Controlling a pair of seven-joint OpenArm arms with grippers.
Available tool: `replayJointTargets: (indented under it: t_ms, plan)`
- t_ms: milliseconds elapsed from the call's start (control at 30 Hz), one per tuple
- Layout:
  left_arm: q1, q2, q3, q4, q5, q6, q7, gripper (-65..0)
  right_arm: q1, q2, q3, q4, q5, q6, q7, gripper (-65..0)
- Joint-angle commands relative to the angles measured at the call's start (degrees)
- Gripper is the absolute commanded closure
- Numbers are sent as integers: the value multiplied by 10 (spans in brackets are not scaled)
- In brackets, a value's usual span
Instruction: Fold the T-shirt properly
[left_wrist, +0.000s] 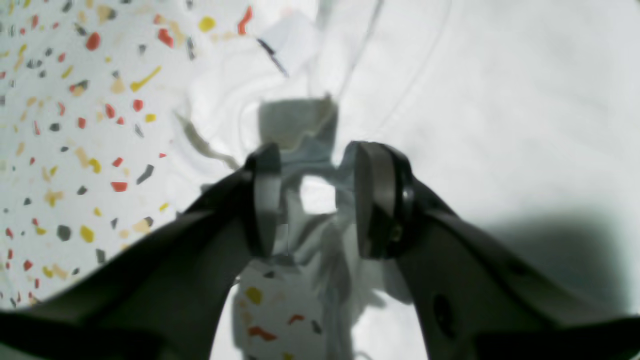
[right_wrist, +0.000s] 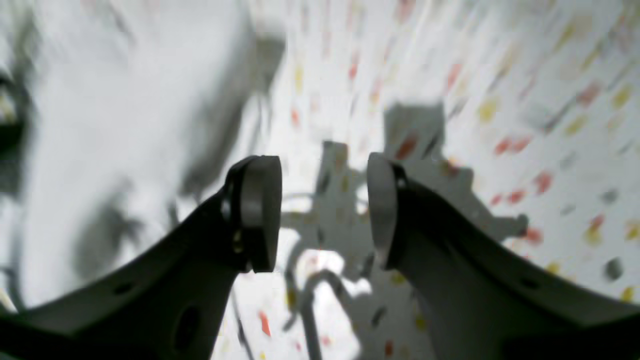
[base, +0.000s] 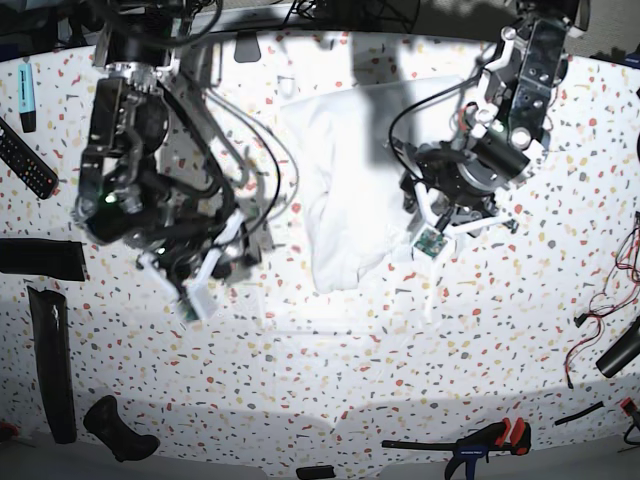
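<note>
Right gripper (right_wrist: 324, 210) hangs spread and empty over the speckled table (base: 330, 360), its wrist view smeared with blur. At centre lies the T-shirt (base: 345, 180), partly folded and shadowed. Left gripper (left_wrist: 312, 200) hangs part open and empty above its cloth; the white neck label (left_wrist: 290, 42) is unreadable.

Base view looks straight down; both wrist views look closely past their jaws.
</note>
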Motion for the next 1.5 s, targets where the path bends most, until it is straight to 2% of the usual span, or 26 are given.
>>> replayJointTargets:
  t_ms: [0, 67, 167, 233, 300, 400, 467, 567, 700, 833, 1000, 1100, 1200, 1467]
  plan:
    - [-8, 0, -1, 13, 2, 2, -13, -241, 8, 0, 8, 16, 25, 2, 9, -280]
    - [-8, 0, -1, 13, 37, 2, -16, -241, 8, 0, 17, 21, 73, 7, 9, -280]
    - [-9, -2, -1, 13, 126, 7, -20, -241, 8, -3, 13, 21, 182, 44, 7, -280]
    - [-12, -15, -1, 13, 146, 40, -19, -241, 8, -12, -3, 21, 237, 51, 4, -280]
    - [-17, -31, -1, 13, 185, 66, -19, -241, 8, -24, -30, 21, 262, 51, -4, -280]
    - [-26, -61, -2, 13, 271, 129, -14, -241, 9, -31, -84, 21, 272, 51, -8, -280]
    - [-27, -84, -12, 13, 301, 160, -14, -241, 10, -31, -121, 21, 276, 51, -8, -280]
    - [-24, -114, -44, 13, 300, 172, -10, -241, 9, -31, -166, 20, 260, 51, -7, -280]
    - [-23, -140, -83, 13, 267, 174, 0, -241, 9, -31, -197, -17, 130, 51, 34, -280]
    - [-24, -145, -103, 13, 234, 174, 0, -241, 9, -31, -191, -100, 29, 51, 71, -280]
    - [-23, -145, -103, 13, 219, 174, 0, -241, 11, -31, -182, -218, -31, 51, 140, -280]
    - [-23, -145, -103, 13, 217, 174, 0, -241, 14, -31, -182, -266, -30, 51, 145, -280]
    - [-23, -145, -103, 13, 217, 173, 0, -241, 15, -31, -182, -257, -12, 51, 142, -280]
    - [-23, -145, -103, 13, 219, 173, 0, -241, 20, -31, -182, -91, 128, 51, 63, -280]
